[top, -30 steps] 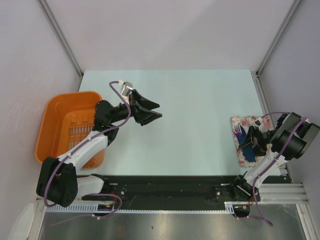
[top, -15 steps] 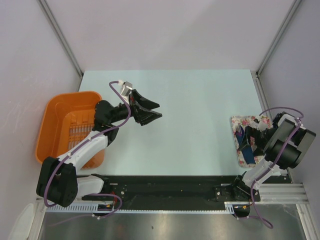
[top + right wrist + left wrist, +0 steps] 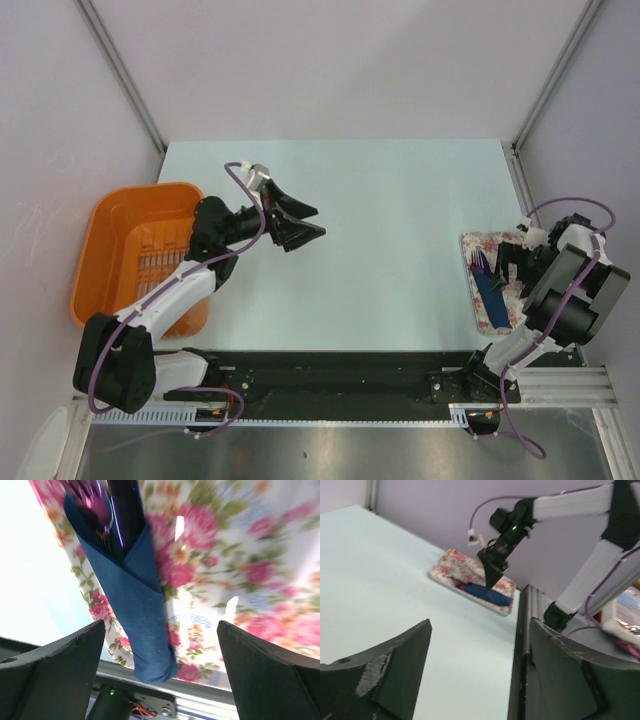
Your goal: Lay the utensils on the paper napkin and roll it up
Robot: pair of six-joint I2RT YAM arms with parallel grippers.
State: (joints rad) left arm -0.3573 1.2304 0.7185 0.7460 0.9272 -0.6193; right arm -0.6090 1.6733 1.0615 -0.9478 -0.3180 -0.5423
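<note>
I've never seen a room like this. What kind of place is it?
Probably a robot test booth. The left arm and right arm are bolted to a black rail, plain walls box in the table, with props like an orange basket and floral tray.

Robotics lab cell — plain panel walls (image 3: 340, 60), aluminium frame posts (image 3: 122, 75), pale tabletop (image 3: 400, 200)

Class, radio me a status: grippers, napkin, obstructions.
Left gripper open, hovering over table. Right gripper open above dark navy paper napkin, rolled around purple plastic utensils, on white floral tray. Nothing blocking.
</note>
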